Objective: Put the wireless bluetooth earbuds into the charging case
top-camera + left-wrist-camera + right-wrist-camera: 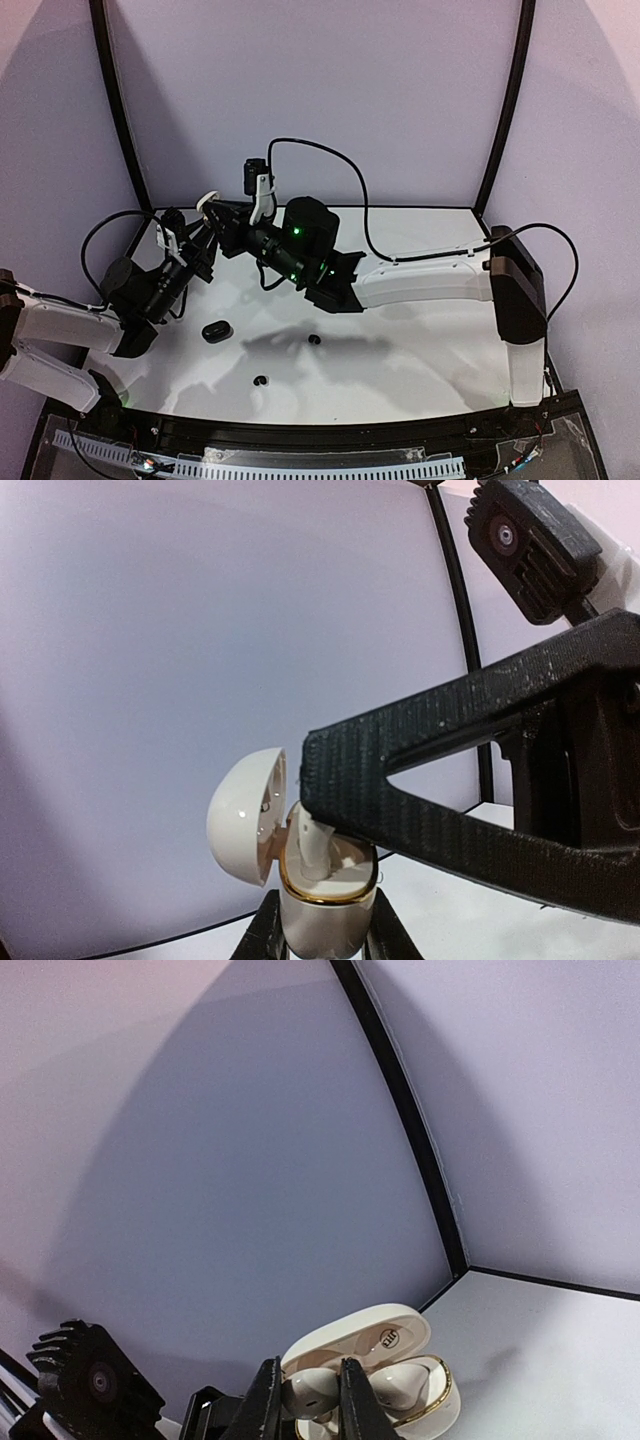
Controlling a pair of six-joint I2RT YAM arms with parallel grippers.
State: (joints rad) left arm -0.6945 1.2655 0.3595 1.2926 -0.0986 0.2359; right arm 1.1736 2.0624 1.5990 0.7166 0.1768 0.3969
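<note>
A glossy white, rounded plastic charging case (318, 925) with a gold-coloured rim is held upright toward the far left corner of the white table (420, 340); it is clamped by its lower body between the fingers of the left gripper (325, 935), which are drawn in tight against its sides. The case's domed lid (240, 815) is swung open to one side.

The right gripper (310, 1400) is positioned over the mouth of the case; its black ribbed fingers (262, 1405) are pinched nearly together on a small white short-stemmed earbud (308, 1392). That earbud is set at one well of the case; whether it is fully seated cannot be told. A second white earbud (400, 1385) is seen lying in the neighbouring well, under the raised lid.

Well apart from the held case, a small black oval case (215, 330) is lying on the table near the left arm. Two tiny black roundish earbuds (314, 339) (262, 380) are lying loose on the table, one to the right of the black oval case, the other nearer the front edge.
</note>
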